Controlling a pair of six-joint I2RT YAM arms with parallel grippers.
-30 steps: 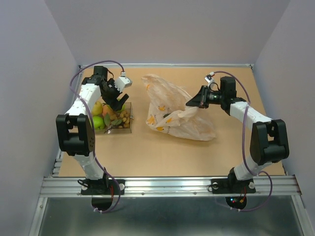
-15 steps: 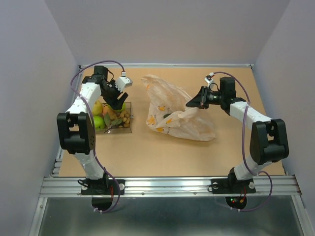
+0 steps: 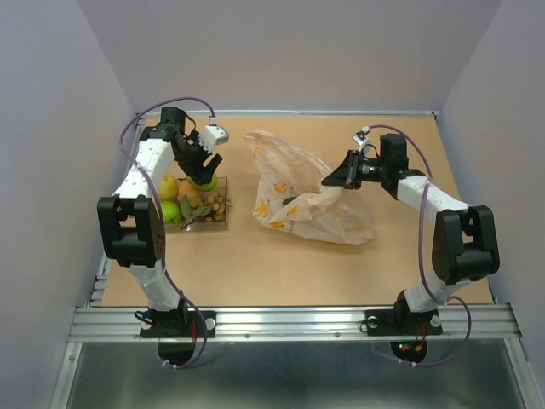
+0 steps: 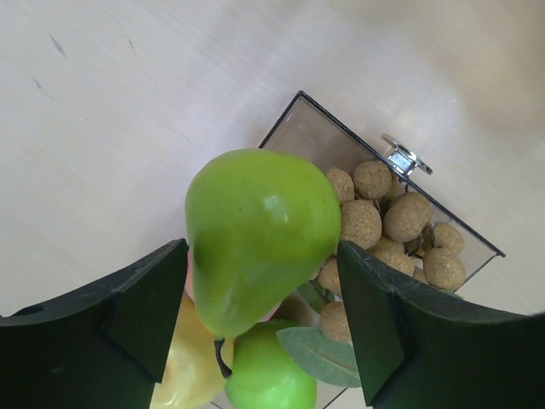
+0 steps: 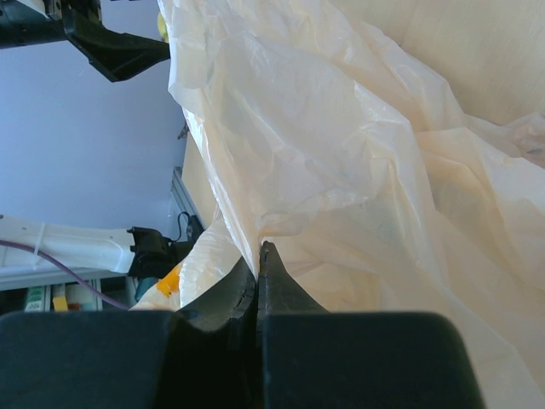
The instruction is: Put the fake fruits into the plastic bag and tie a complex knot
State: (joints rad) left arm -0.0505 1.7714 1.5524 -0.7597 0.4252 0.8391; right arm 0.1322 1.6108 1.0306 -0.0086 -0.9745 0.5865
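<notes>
My left gripper (image 4: 262,256) is shut on a green pear (image 4: 260,230), one of the fake fruits, and holds it just above the clear tray (image 4: 303,129). From above, the pear (image 3: 205,180) hangs under that gripper (image 3: 203,169) at the tray's far edge. In the tray lie a yellow pear (image 4: 192,366), a green apple (image 4: 268,375), a leaf (image 4: 328,354) and a cluster of tan balls (image 4: 400,217). The plastic bag (image 3: 298,192), whitish with orange prints, lies crumpled mid-table. My right gripper (image 3: 328,181) is shut on the bag's upper edge (image 5: 341,153), jaws pinched together (image 5: 259,247).
The tray (image 3: 213,223) stands at the left of the table, close to the left arm's upper link. Purple-grey walls close off the left, back and right. A metal rail runs along the near edge by the arm bases.
The left gripper has closed on the green pear and risen from the tray toward the back. The right arm and the bag have not moved.
</notes>
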